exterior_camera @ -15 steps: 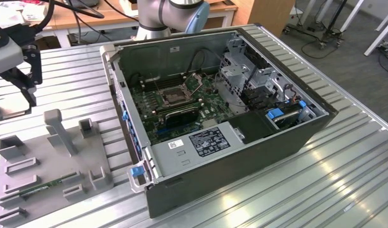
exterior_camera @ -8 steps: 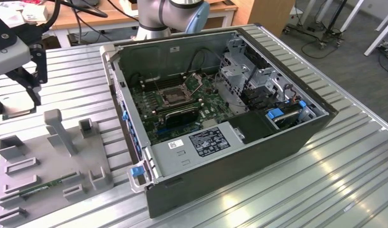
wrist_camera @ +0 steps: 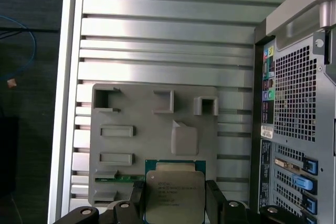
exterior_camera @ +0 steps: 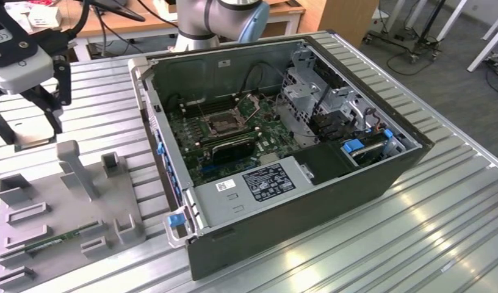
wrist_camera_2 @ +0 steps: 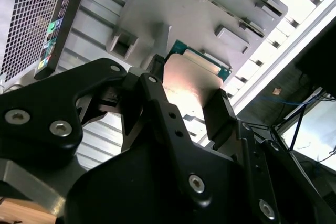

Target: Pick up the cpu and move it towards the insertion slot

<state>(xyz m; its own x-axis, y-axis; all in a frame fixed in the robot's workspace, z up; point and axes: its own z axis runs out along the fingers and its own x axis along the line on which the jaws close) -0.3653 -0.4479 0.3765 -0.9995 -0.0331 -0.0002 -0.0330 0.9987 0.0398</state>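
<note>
- While clamped on the cpu (wrist_camera: 174,199), my pincer (wrist_camera: 175,191) presses one black finger (wrist_camera: 214,200) against each of two opposite edges of the chip. Both wrist views show this grip.
- Cpu, one: a thin square with a pale metal face and a green rim. It is held in the air above the grey tray (wrist_camera: 157,135) and touches nothing but my fingers.
- Grey tray, one: lies flat on the ribbed metal desk (wrist_camera: 157,40) and has square and narrow recesses. A green memory stick (wrist_camera: 118,178) lies in one narrow recess.
- Insertion slot (exterior_camera: 219,124), one: a square socket with a silvery frame, on the green board (exterior_camera: 270,146) inside the open computer case (exterior_camera: 314,152). It is well apart from the cpu.
- Pincer's place in the exterior view: off to the exterior view's left of the case, outside it.
- Computer case, one: stands just beside the tray on the same desk.
</note>
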